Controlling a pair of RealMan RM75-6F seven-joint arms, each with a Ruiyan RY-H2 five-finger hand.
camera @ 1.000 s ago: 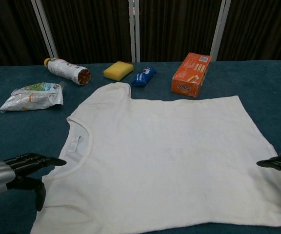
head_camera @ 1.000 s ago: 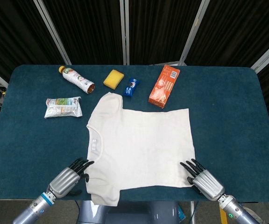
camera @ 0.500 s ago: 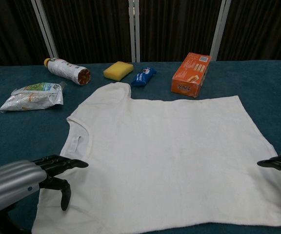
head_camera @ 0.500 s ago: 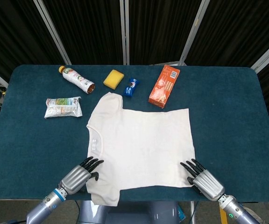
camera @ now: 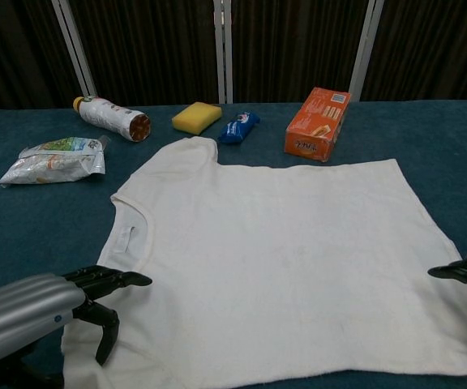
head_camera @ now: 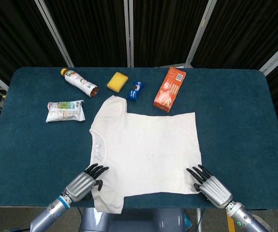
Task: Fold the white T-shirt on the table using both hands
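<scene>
The white T-shirt [head_camera: 144, 150] [camera: 274, 259] lies flat on the blue table, collar to the left and hem to the right. My left hand [head_camera: 83, 181] [camera: 47, 312] rests at the shirt's near left shoulder, fingers apart, tips over the fabric edge. My right hand [head_camera: 210, 186] sits at the near right hem corner, open, fingers spread; in the chest view only the dark fingertips [camera: 464, 271] of it show at the right edge. Neither hand holds cloth.
Along the far side lie a bottle [head_camera: 78, 82], a yellow sponge [head_camera: 117, 81], a blue packet [head_camera: 135, 90] and an orange box [head_camera: 169, 88]. A snack bag [head_camera: 65, 111] lies left of the shirt. The table's near edge [head_camera: 144, 207] runs just behind both hands.
My left hand has moved right and inward to the shirt's near shoulder edge. The right hand has stayed almost still. The shirt has not moved.
</scene>
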